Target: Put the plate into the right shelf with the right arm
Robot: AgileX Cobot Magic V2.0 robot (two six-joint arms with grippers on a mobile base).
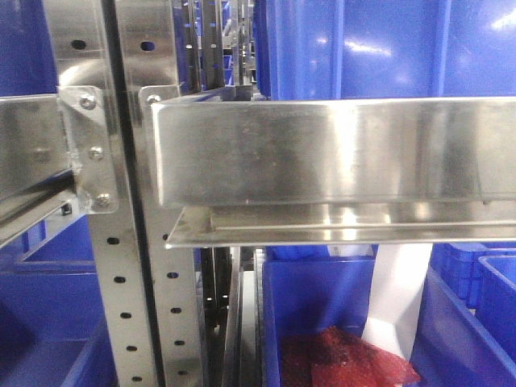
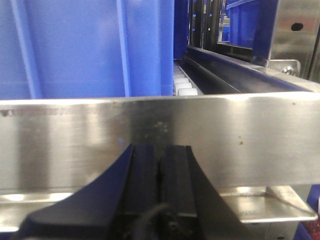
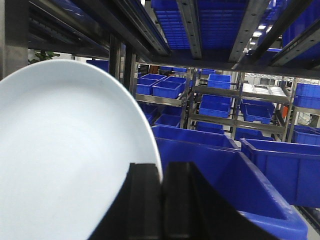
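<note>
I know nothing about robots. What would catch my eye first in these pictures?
A big white plate fills the left of the right wrist view, its rim pinched in the black jaws of the right gripper. In the front view, a broad shiny steel shelf lip runs across the middle. Bright blue bins crowd the background.

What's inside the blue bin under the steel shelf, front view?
A red crumpled item lies in the bin, with a white curved surface above it. The shelf lip covers that surface's top, and the bin's floor is out of frame.
</note>
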